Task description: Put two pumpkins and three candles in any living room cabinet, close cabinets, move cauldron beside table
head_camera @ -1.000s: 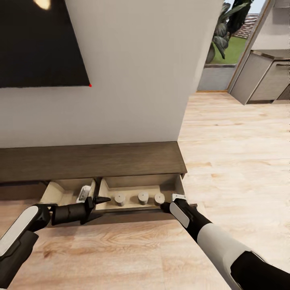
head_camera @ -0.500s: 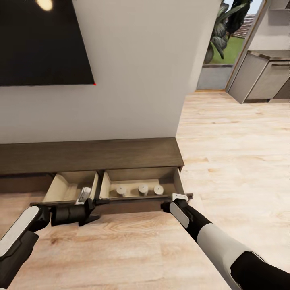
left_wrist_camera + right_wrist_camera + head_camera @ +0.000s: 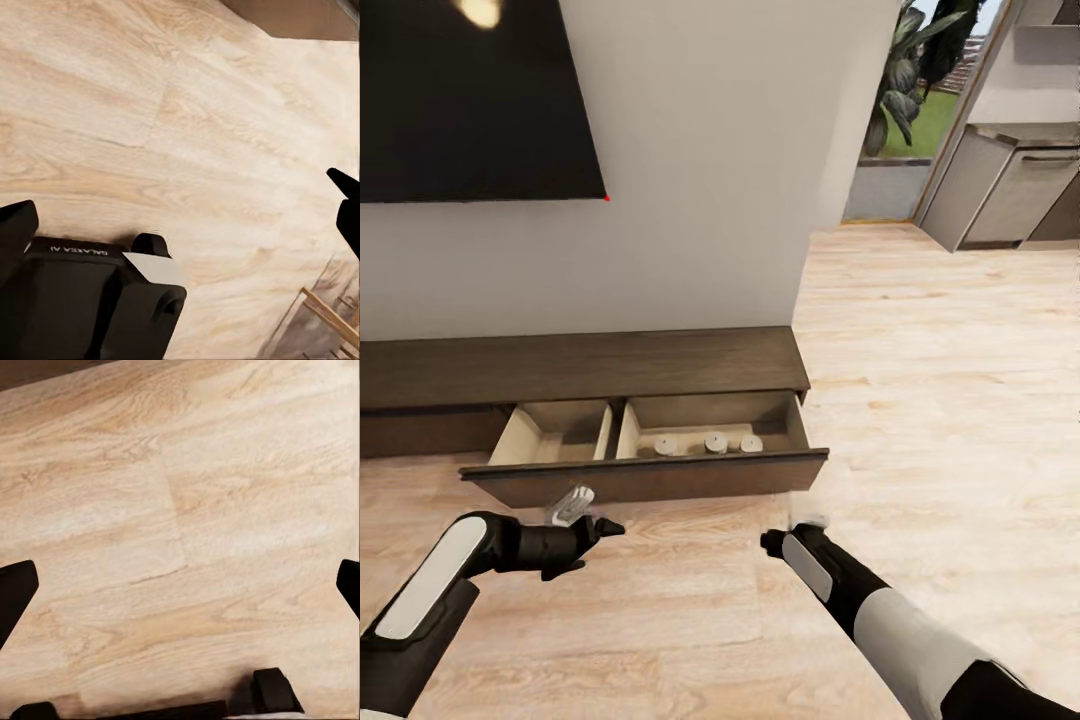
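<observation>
The long dark-brown cabinet [image 3: 580, 365] stands against the white wall with its wide drawer [image 3: 650, 478] pulled out. Three short pale candles [image 3: 710, 443] stand in a row in the drawer's right compartment. Its left compartment [image 3: 555, 435] holds nothing I can see. My left gripper [image 3: 598, 528] hovers over the floor just in front of the drawer front, fingers spread apart in the left wrist view [image 3: 180, 217]. My right gripper [image 3: 770, 541] is also open over bare floor [image 3: 180, 585], below the drawer's right end. The pumpkins, the cauldron and the table are out of view.
A black TV screen [image 3: 460, 100] hangs on the wall above the cabinet. To the right the wall ends and light wood floor [image 3: 940, 380] runs toward grey kitchen units [image 3: 1000, 190] and a plant [image 3: 905, 80] by a window.
The view has pulled back from the cabinet. Both grippers, which were at the drawer's front edge, are now apart from it over the floor. The candles stay in place.
</observation>
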Controlling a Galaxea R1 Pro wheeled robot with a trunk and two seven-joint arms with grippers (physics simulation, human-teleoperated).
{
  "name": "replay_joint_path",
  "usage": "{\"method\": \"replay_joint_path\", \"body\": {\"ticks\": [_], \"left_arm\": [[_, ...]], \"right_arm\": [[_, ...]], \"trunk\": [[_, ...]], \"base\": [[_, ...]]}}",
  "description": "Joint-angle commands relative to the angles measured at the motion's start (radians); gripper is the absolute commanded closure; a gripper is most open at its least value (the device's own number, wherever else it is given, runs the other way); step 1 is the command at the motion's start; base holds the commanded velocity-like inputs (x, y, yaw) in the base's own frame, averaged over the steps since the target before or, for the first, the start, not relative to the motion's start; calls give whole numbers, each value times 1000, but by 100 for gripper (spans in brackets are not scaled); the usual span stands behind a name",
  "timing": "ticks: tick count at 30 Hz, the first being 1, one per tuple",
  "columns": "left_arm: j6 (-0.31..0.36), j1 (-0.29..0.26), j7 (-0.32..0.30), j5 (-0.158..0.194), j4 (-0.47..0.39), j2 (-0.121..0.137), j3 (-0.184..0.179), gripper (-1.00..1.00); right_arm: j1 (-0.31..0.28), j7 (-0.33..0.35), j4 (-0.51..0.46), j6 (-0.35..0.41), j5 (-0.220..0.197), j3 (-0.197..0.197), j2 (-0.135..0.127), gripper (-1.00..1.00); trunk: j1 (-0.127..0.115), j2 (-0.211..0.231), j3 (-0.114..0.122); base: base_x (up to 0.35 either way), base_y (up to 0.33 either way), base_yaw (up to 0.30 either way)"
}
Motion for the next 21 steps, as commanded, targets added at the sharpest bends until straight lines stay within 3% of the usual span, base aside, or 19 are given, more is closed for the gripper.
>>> {"method": "replay_joint_path", "body": {"ticks": [1, 2, 3, 4, 6, 7, 8, 10, 13, 15, 19, 21], "left_arm": [[-2, -1, 10, -80, 30, -33, -11, -100], [-3, -1, 9, -114, 42, -45, -13, -100], [-24, -1, 4, -236, 77, -83, -18, -100], [-38, -1, 1, -277, 89, -95, -19, -100], [-113, -1, -24, -432, 127, -134, -25, -100], [-134, -1, -35, -467, 136, -141, -28, -100], [-180, -1, -67, -538, 157, -151, -43, -100], [-259, -1, -136, -648, 203, -163, -89, -100], [-351, -1, -195, -725, 249, -167, -141, -100], [-463, -1, -227, -775, 297, -170, -191, -100], [-622, -1, -245, -814, 381, -172, -281, -100], [-671, -1, -248, -822, 399, -172, -328, -100]], "right_arm": [[33, -1, -1, -58, -1, 7, -1, -100], [41, 3, 1, -79, 0, 8, -2, -100], [68, 23, 6, -143, 6, 16, -2, -100], [80, 32, 7, -163, 8, 20, -2, -100], [131, 66, 10, -239, 18, 41, -2, -100], [142, 73, 10, -260, 20, 46, -2, -100], [159, 84, 11, -304, 20, 56, -4, -100], [178, 95, 13, -369, 20, 71, -6, -100], [186, 100, 20, -404, 22, 80, -6, -100], [189, 102, 32, -423, 29, 84, -3, -100], [191, 103, 41, -460, 68, 86, -1, -100], [191, 103, 43, -482, 89, 87, 0, -100]], "trunk": [[-1, -1, -1], [-1, -1, -1], [-1, -1, -1], [-1, -1, -1], [-1, -1, -1], [3, -8, -4], [7, -15, -7], [15, -29, -13], [26, -50, -23], [34, -64, -29], [49, -92, -41], [57, -106, -48]], "base": [[-312, 0, 0], [-217, 0, 0], [-139, 0, 0], [-111, 0, 0], [-58, 0, 0], [-36, 0, 0], [-23, 0, 0], [-12, 0, 0], [-5, 0, 0], [-2, 0, 0], [0, 0, 0], [0, 0, 0]]}}
